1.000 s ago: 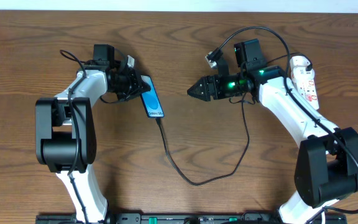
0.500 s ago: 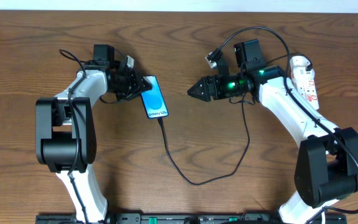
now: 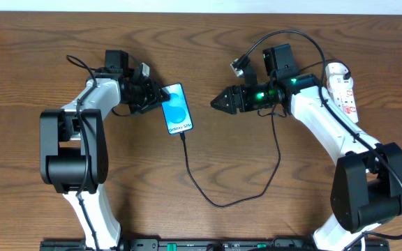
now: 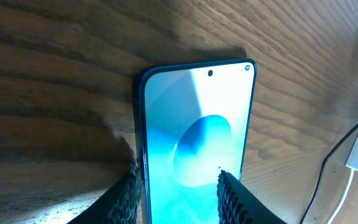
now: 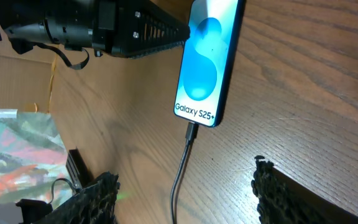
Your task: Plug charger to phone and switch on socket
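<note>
The phone (image 3: 176, 110) lies flat on the wooden table, blue screen up; its "Galaxy S25+" text reads in the right wrist view (image 5: 204, 62). The charger (image 3: 218, 203) is plugged into the phone's bottom end, and its black cable loops toward the table's front and back up to the right. My left gripper (image 3: 156, 98) is open, its fingers (image 4: 126, 199) at the phone's (image 4: 194, 124) left edge without clamping it. My right gripper (image 3: 215, 102) stands open right of the phone, with the cable (image 5: 180, 174) on the table below its fingers. The white socket (image 3: 343, 87) lies far right, partly behind my right arm.
A black camera cable (image 3: 285, 35) arcs over my right wrist. Both arm bases (image 3: 82, 209) stand at the table's front edge. Beyond the table, cardboard and a colourful sheet (image 5: 11, 143) show in the right wrist view.
The left gripper has opened, and the phone has tipped from a tilt to lying flat, screen up, shifting slightly right. The right arm has stayed put.
</note>
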Motion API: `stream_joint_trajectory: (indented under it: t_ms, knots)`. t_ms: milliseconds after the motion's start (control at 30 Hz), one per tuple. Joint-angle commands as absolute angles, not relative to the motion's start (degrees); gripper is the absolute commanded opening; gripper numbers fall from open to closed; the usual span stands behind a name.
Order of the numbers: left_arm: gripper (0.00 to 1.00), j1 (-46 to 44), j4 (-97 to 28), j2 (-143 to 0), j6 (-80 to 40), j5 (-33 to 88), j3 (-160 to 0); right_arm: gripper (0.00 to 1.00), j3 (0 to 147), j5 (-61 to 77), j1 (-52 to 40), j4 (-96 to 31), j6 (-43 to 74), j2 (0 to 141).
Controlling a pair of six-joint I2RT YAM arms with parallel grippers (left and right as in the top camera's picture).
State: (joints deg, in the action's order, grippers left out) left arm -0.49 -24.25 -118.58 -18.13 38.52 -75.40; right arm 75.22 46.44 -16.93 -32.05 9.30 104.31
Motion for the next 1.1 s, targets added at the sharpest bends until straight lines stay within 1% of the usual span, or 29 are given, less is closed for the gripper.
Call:
stream_joint_trajectory:
  t_ms: [0,200,367,400,467,533,567,600,633,700,833,867,1000,1067]
  knots:
    - [0.4,-0.3,-24.64,-119.28,-17.58,37.41,-75.94,0.68,75.75,46.41,-16.58,-32.21,8.01,103.09]
    - [0.41,0.64,-26.22,-117.3,-17.61,39.05,-76.4,0.65,75.75,43.42,-16.51,-34.63,7.99,102.96]
    - [0.42,3.42,-27.0,-110.1,-17.61,41.95,-78.26,0.63,75.75,39.7,-16.47,-38.06,6.04,102.32]
    - [0.47,4.1,-26.98,-107.55,-17.67,42.0,-78.3,0.63,75.75,39.0,-16.47,-38.5,5.93,101.84]
    - [0.48,4.86,-26.98,-103.24,-17.87,42.0,-78.3,0.62,75.75,38.41,-16.4,-38.63,5.87,101.14]
    - [0.53,5.15,-26.96,-98.67,-17.85,41.98,-78.3,0.56,75.75,37.67,-16.14,-38.7,5.87,99.94]
    - [0.57,5.15,-26.96,-96.4,-17.85,41.93,-78.3,0.54,75.75,37.23,-15.9,-38.85,5.87,99.2]
    - [0.62,5.15,-26.96,-94.35,-17.82,41.91,-78.3,0.52,75.75,36.51,-15.68,-39.09,5.87,98.32]
    - [0.69,5.13,-26.96,-91.46,-17.82,41.93,-78.3,0.47,75.75,35.05,-15.2,-39.57,5.82,96.9]
    - [0.71,5.13,-26.96,-88.64,-17.82,41.93,-78.3,0.41,75.75,33.26,-14.41,-40.05,5.89,94.91]
    - [0.83,5.13,-26.96,-83.94,-17.82,41.3,-78.28,0.22,75.75,31.09,-11.55,-40.97,5.91,90.35]
    - [0.91,5.13,-26.96,-83.31,-17.82,41.3,-78.28,0.17,75.75,30.79,-10.76,-41.25,5.91,89.45]
    - [0.92,5.13,-26.96,-82.17,-17.82,41.32,-78.28,0.02,75.75,29.91,-6.02,-42.98,5.91,85.71]
    - [0.93,5.13,-26.98,-82.32,-17.82,41.32,-78.17,0.01,75.75,29.91,-3.64,-43.59,5.91,84.66]
